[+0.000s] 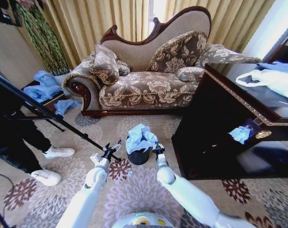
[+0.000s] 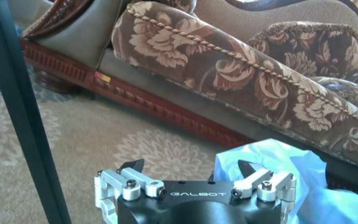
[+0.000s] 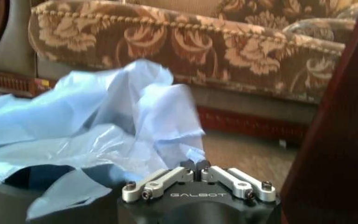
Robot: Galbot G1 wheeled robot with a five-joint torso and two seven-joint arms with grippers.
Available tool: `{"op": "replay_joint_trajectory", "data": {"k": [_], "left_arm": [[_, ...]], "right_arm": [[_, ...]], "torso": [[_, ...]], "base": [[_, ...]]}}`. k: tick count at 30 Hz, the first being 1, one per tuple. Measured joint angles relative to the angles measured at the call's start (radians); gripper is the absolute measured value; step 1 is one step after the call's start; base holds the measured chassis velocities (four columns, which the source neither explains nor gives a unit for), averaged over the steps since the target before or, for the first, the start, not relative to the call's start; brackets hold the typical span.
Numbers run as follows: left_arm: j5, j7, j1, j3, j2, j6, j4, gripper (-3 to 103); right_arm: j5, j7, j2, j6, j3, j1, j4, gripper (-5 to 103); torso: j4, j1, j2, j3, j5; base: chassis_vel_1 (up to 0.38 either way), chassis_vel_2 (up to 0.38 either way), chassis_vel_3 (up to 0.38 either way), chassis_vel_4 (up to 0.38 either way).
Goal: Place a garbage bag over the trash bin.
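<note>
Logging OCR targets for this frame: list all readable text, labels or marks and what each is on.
"GALBOT" on the left tool body, left wrist view.
"GALBOT" on the right tool body, right wrist view.
Small red-and-yellow tag on the sofa's wooden base: too small to read.
Garbage bag and trash bin: no text.

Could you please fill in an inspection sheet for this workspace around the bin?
Surface: patterned carpet.
Job's things: garbage bag bunched on top of the trash bin, not pulled down its sides.
Clutter: blue plastic heap by the curtain; white bag on the dark cabinet.
Grippers: left gripper left of the bin, fingers open; right gripper beside the bag, fingers shut.
Cables: thin black cable on the carpet at far left.
Surroundings: sofa, tripod leg.
</note>
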Motion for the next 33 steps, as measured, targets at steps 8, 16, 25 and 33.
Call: {"op": "replay_joint_trajectory", "data": {"k": [8,16,25,33], "left_arm": [[0.001,0.003,0.0,0.002,0.006,-0.001,-0.003,100],[-0.002,0.012,-0.002,0.003,0.008,-0.003,-0.001,100],[-0.003,0.018,0.002,0.003,0.005,-0.003,0.005,100],[0.001,0.021,0.011,0.003,-0.004,-0.007,0.004,100]], "right_arm": [[-0.049,-0.01,0.036,0.022,0.036,-0.061,-0.05,0],[-0.077,-0.039,0.078,0.047,0.043,-0.065,-0.128,0],[-0.08,-0.058,0.127,0.057,0.035,-0.053,-0.185,0],[-0.083,-0.071,0.181,0.071,0.021,-0.042,-0.252,0]], "torso": [[0.0002,0.0,0.0,0.0,0.0],[0.0002,0.0,0.0,0.0,-0.0001],[0.0001,0.0,0.0,0.0,-0.0002],[0.0001,0.0,0.0,0.0,-0.0002]], "base": [[0.0,0.0,0.0,0.0],[0.0,0.0,0.0,0.0],[0.0,0.0,0.0,0.0],[0.0,0.0,0.0,0.0]]}}
